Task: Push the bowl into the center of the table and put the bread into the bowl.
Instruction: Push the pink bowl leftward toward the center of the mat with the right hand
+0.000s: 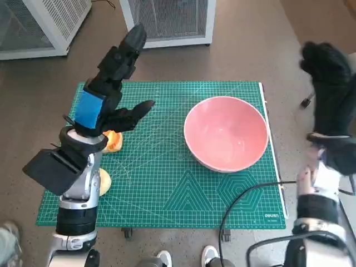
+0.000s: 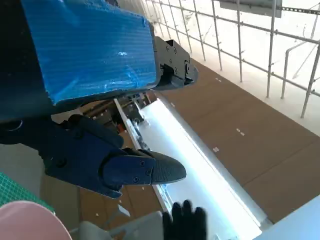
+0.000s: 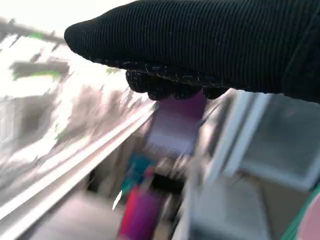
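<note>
The left robot hand (image 1: 114,83) is raised with fingers spread wide, holding nothing, likely ready to descend. The bread (image 1: 113,141) lies on the bench (image 1: 161,183) just under it. The bowl (image 1: 226,133) sits between this and the right robot hand (image 1: 328,72), also lifted and empty, fingers apart.
</note>
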